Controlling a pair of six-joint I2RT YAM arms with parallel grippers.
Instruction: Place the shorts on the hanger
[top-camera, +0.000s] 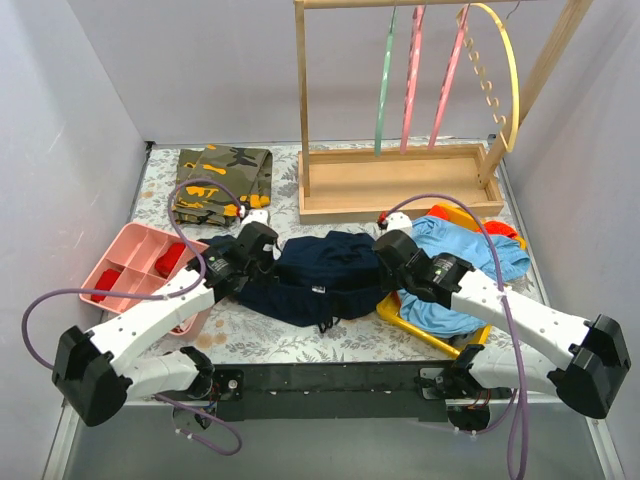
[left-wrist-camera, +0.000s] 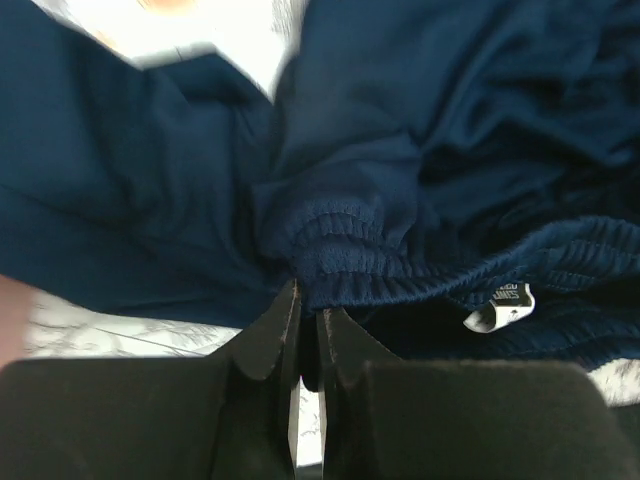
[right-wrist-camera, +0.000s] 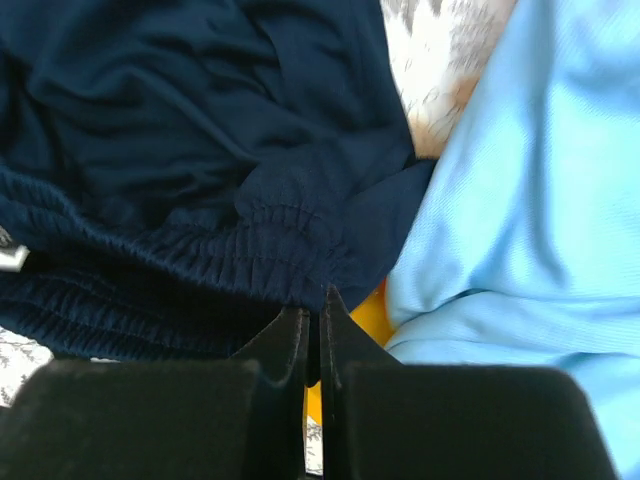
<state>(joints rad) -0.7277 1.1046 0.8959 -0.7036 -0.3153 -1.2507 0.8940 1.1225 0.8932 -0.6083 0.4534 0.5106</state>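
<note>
Lying bunched at the middle of the table (top-camera: 262, 338), the shorts (top-camera: 327, 272) sit between the two arms, dark navy, waistband toward the near edge, small white tag (left-wrist-camera: 500, 306) showing inside.

Left gripper (left-wrist-camera: 305, 300) at the shorts' left end: jaws pressed almost together, pinching the gathered elastic waistband. Right gripper (right-wrist-camera: 313, 308) at the right end: jaws likewise drawn together on a fold of the waistband, right where navy cloth meets the light blue garment (top-camera: 470, 262).

Light blue garment lies just right of the shorts, touching them, on a yellow frame (top-camera: 415, 330).

Hanger (top-camera: 385, 82), pale green, hangs from the wooden rack (top-camera: 400, 186) at the back of the table, well apart from the shorts. Two pink hangers (top-camera: 413, 80) and a yellow hanger (top-camera: 508, 70) hang to its right.

Camouflage garment (top-camera: 224, 180) folded at back left. Pink compartment tray (top-camera: 128, 262) at left, red pieces inside.
</note>
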